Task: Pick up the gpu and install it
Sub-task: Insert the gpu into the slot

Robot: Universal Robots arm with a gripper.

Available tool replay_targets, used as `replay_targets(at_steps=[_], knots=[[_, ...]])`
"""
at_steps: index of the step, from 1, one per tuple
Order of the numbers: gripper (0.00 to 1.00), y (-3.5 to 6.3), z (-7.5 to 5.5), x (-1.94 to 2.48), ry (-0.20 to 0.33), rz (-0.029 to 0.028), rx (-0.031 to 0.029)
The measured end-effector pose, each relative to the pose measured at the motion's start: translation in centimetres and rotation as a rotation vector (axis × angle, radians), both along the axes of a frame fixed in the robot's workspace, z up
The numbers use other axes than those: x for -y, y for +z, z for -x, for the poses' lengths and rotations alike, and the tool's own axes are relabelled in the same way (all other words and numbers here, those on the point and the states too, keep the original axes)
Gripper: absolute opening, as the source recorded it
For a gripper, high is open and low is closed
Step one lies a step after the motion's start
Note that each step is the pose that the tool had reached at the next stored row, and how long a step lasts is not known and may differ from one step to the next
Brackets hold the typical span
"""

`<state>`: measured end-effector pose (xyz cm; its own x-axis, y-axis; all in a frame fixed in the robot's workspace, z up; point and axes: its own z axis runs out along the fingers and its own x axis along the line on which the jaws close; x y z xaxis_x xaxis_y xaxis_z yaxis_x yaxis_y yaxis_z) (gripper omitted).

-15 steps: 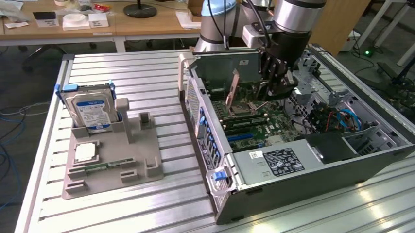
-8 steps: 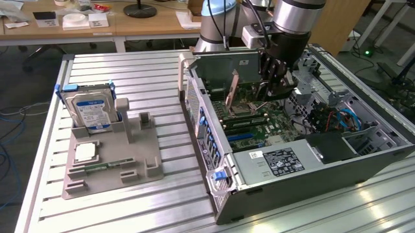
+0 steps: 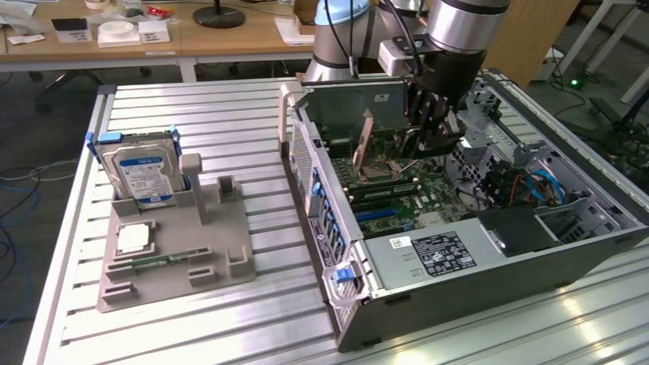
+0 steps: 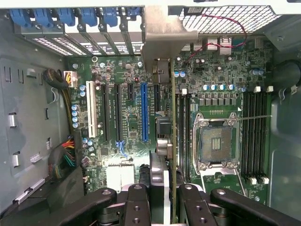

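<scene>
Started at the exterior view's left: found a grey holder on the slatted table, with a hard drive upright in its far end, a silver chip flat in a nearer pocket and a memory stick lying just beside that. Noted all three well apart from the work.

Moved on to the middle: saw the open computer case on its side, green board facing up.

Reached the gripper further right, lowered into the case over the board. Confirmed from the wrist view that the fingers were closed most of the way and clamped on the graphics card, seen edge-on with its metal bracket toward the slotted rear wall. Placed the card between the long blue slot and the processor socket, roughly parallel to both. Could not tell whether its lower edge touched a slot or hung just above one.

Judged the pick-up done and the install in hand, at the stage of lining up over the board. Reckoned this stage called for the card kept upright, its edge square along one slot and its bracket matched to a rear opening, with no sideways lean into nearby parts.
</scene>
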<state>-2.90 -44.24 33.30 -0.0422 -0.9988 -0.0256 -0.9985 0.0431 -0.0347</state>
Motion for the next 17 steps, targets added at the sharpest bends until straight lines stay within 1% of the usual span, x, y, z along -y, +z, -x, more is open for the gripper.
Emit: replay_targets(at_steps=[3, 6, 13, 17], knots=[[0.28, -0.04, 0.1, 0.00, 0.000, -0.0003, 0.0001], [0.28, -0.31, 0.5, 0.00, 0.000, 0.0000, -0.0002], [0.28, -1.56, 0.7, -0.01, 0.000, 0.0004, -0.0004], [0.28, -2.21, 0.7, 0.11, 0.000, 0.0004, -0.0032]])
